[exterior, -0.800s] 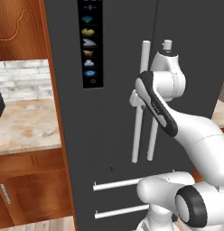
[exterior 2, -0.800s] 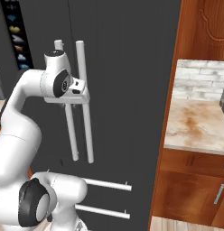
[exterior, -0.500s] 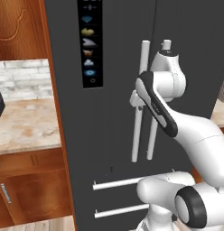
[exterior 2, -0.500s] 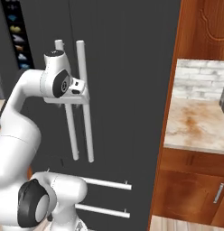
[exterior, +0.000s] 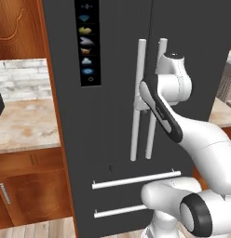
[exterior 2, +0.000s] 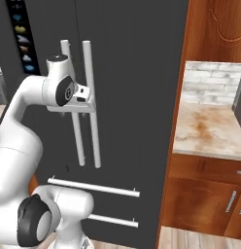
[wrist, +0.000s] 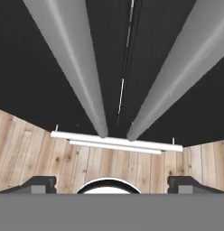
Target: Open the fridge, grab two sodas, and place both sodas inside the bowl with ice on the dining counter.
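The fridge (exterior: 112, 116) (exterior 2: 132, 73) is a tall dark grey appliance and both its doors are shut. Two long white vertical bar handles (exterior: 138, 93) (exterior 2: 92, 131) flank the seam between the doors, and a black icon panel (exterior: 87, 44) sits on the left door. My gripper (exterior 2: 87, 103) (exterior: 137, 100) hangs close in front of these handles at mid height, open, with nothing between its fingers. In the hand view both bars (wrist: 73, 58) run up from between the wide-apart fingertips (wrist: 39, 182). The sodas are hidden behind the shut doors. The bowl and dining counter are out of view.
Two horizontal white drawer handles (exterior: 136, 179) (exterior 2: 93, 187) cross the fridge's lower part. Marble-topped wall counters with wood cabinets stand on either side (exterior: 24, 125) (exterior 2: 210, 126). A dark appliance (exterior 2: 239, 104) sits at the right edge. The floor (wrist: 37, 153) is light wood planks.
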### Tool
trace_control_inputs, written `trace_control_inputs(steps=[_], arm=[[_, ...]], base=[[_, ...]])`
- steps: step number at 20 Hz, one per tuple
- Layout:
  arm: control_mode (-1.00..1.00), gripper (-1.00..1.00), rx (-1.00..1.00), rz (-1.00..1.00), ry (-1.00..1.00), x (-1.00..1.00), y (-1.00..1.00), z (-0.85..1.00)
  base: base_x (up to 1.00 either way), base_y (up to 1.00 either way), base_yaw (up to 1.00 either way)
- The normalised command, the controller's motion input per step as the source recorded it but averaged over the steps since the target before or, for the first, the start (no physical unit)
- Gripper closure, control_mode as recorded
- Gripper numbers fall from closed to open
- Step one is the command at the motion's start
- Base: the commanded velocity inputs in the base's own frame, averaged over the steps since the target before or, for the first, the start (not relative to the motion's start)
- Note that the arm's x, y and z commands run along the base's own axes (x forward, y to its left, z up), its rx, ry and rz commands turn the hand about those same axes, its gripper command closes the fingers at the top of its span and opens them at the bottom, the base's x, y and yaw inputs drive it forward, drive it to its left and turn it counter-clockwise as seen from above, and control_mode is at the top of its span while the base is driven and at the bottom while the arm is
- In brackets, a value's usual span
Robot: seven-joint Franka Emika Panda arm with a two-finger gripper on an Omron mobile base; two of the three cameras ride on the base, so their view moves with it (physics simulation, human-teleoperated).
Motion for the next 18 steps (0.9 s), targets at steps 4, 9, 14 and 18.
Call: trace_control_inputs(steps=[4,9,14,18], arm=[[1.00,-1.00,0.00,0.00,0.00,0.00,0.00,0.00],[1.00,-1.00,0.00,0.00,0.00,0.00,0.00,0.00],[1.00,-1.00,0.00,0.00,0.00,0.00,0.00,0.00],[1.00,-1.00,0.00,0.00,0.00,0.00,0.00,0.00]], base=[[-0.06,-0.25,0.00],[-0.13,0.09,0.00],[-0.12,0.21,0.00],[-0.29,0.18,0.00]])
